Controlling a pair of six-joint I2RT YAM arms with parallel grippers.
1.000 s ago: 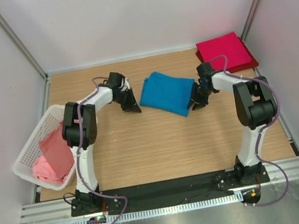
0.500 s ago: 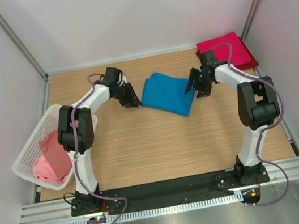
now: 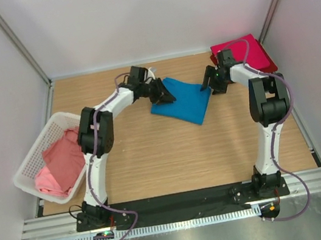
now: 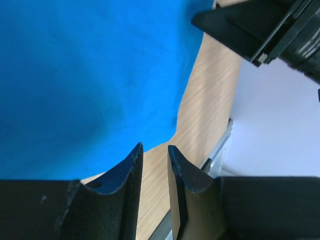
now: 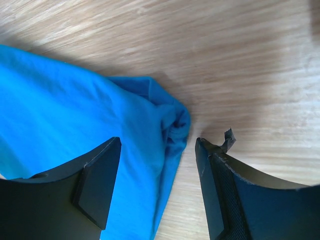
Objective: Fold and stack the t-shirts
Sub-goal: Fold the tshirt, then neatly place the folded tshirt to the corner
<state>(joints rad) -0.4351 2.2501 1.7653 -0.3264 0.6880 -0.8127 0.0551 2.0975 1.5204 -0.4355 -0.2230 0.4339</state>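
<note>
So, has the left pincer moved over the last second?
Yes. The left pincer has swung right, farther from the white basket, to the left edge of the blue t-shirt.

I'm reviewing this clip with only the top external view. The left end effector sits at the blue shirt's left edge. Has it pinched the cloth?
Observer: No. The left wrist view shows the left end effector with a narrow gap between its tips. Only bare table shows in the gap, and the blue shirt ends beside the tips.
Operator: And the right one?
Observer: The right wrist view shows the right end effector wide open. Its fingers stand on either side of the shirt's bunched corner, not closed on it.
</note>
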